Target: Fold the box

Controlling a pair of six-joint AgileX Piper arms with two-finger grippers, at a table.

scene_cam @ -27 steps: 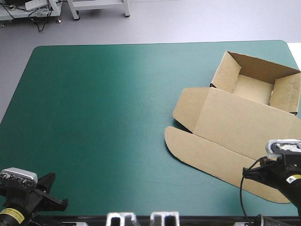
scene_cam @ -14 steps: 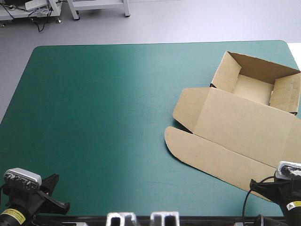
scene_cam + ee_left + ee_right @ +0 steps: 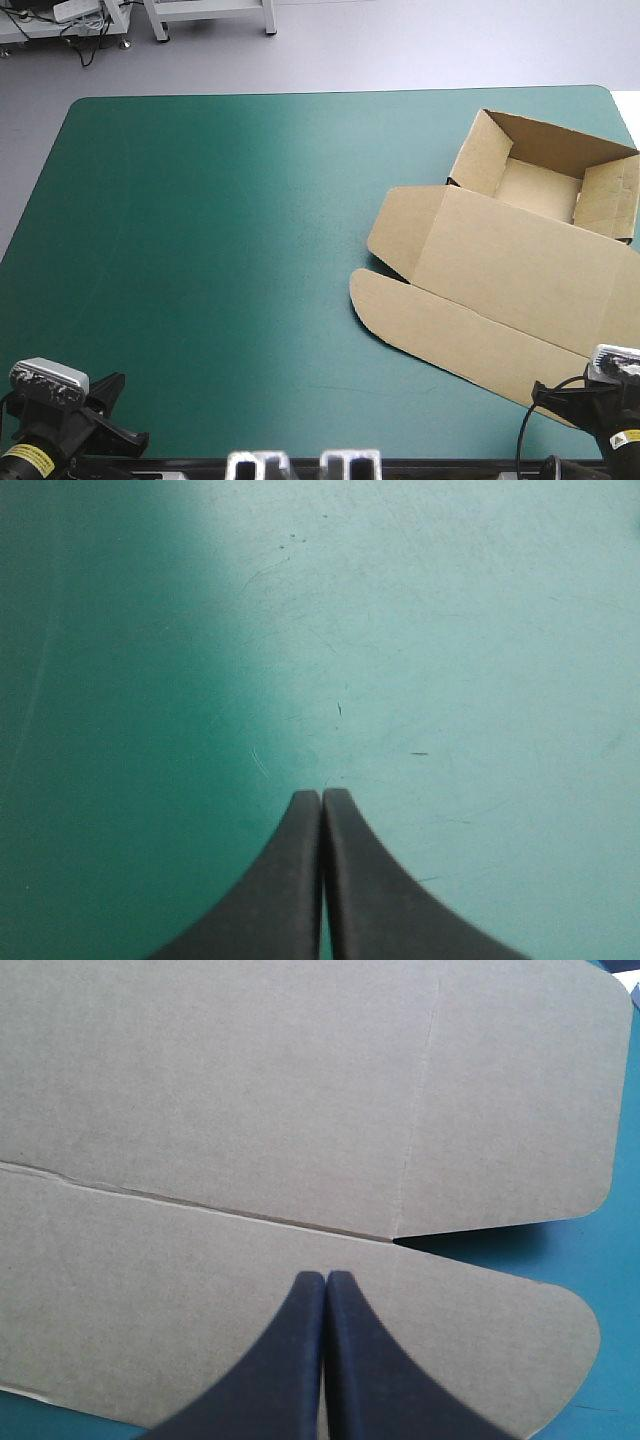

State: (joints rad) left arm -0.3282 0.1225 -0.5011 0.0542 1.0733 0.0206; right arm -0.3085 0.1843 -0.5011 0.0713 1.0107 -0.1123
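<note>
High view, looking down on a table with a teal-green cover: the brown box lies on the right half, partly formed. Its tray, walls raised, sits near the far right corner. The lid lies flat from the tray toward the near edge and ends in a long rounded flap. Both arms sit low at the near edge — the left arm at the near left corner over bare cover, well apart from the box, the right arm at the near right corner by the near end of the flap. Left wrist view: the left gripper has its black fingers pressed together into one pointed arch above the cover. Right wrist view: the right gripper is closed the same way, its tip over the rounded flap and just short of the crease joining flap and lid — whether it touches the board cannot be told.
</note>
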